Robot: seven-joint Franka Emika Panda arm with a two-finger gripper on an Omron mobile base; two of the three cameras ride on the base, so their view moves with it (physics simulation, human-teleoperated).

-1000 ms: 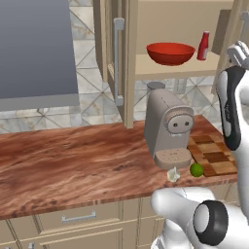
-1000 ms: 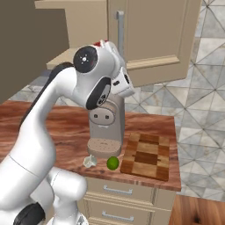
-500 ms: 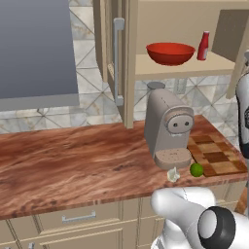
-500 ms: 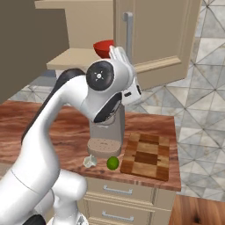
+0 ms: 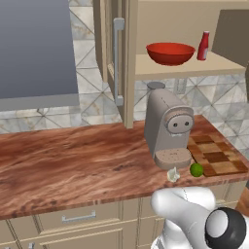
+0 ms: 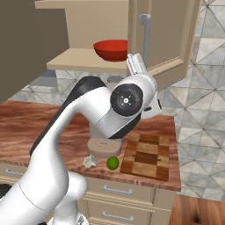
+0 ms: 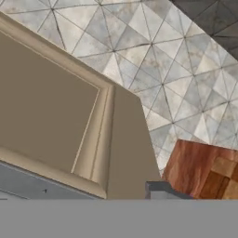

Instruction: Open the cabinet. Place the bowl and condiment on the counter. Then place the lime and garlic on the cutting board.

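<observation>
Can't tell the gripper's jaw state; in the hand view only one finger tip (image 7: 160, 189) shows, beside the open cabinet (image 5: 127, 58) door. Bowl (image 5: 170, 52) and condiment (image 5: 203, 46) sit on the shelf, near its front edge. Lime (image 5: 196, 169) and garlic (image 5: 173, 174) lie on the counter (image 5: 73, 165) near its front lip, lime just off the cutting board (image 5: 214, 154), open door partly blocking the bowl from the right.

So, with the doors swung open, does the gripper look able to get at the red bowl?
Probably yes: the bowl sits on the open shelf of the cabinet with nothing in front; the condiment stands beside it, apart.

Bowl (image 5: 170, 53) left of condiment (image 5: 203, 45) in cabinet (image 5: 127, 63); lime (image 5: 196, 169) beside cutting board (image 5: 216, 154).
</observation>
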